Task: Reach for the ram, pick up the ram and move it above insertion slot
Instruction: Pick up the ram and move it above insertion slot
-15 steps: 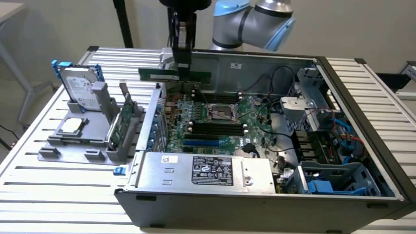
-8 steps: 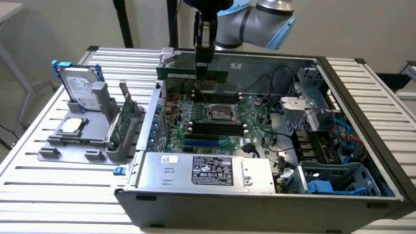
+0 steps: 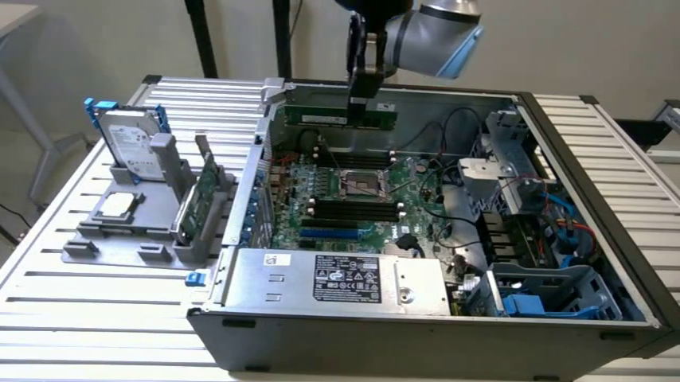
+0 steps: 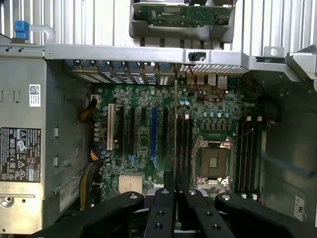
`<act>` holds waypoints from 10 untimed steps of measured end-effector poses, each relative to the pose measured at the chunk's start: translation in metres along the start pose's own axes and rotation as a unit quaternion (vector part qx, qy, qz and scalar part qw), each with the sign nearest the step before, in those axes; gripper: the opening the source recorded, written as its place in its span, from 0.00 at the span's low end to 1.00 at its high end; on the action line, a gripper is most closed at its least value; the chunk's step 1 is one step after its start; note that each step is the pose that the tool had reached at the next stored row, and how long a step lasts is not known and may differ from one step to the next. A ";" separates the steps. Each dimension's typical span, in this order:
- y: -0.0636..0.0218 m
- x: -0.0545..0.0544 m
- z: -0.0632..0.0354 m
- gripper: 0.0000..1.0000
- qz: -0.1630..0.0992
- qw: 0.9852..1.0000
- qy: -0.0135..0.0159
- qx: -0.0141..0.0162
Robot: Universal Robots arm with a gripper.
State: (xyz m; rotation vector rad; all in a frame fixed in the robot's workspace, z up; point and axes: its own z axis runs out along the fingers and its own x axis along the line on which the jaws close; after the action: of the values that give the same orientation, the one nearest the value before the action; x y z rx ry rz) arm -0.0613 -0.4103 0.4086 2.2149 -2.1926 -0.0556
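Holding ram [image 3: 342, 118] clenched in gripper [image 3: 365, 102], arm hangs over motherboard [image 3: 356, 203]; stick best kept level, edge parallel to black slots [image 3: 358, 208], centred above them.

You see the long, narrow green ram stick [image 3: 338, 118] with small dark chips, held edge-on between the black metal gripper [image 3: 365, 102] fingers [image 4: 166, 196]. Beneath lies the green motherboard [image 3: 351, 199], which carries black slots, one blue slot [image 4: 154, 131] and one white slot [image 4: 111, 126]. Note the silver power-supply box [image 3: 340, 278] with its black label printed in white. The pale grey ribbed bench [image 3: 107, 302] shows parallel grooves. On its grey holder stand the silver hard drive [image 3: 133, 147] with blue clips and the wider green expansion card [image 3: 202, 195].
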 end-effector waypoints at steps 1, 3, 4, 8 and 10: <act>-0.0030 -0.003 0.0004 0.13 0.000 1.000 0.000 0.000; -0.0084 -0.009 0.0013 0.13 0.000 1.000 0.000 0.000; -0.0107 -0.013 0.0018 0.13 0.000 1.000 0.000 0.000; -0.0190 -0.027 0.0036 0.13 0.000 1.000 0.000 0.000; -0.0228 -0.035 0.0045 0.13 0.000 1.000 0.000 0.000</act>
State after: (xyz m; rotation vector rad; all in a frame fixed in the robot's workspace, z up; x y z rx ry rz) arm -0.0391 -0.3748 0.4035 2.2144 -2.1924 -0.0546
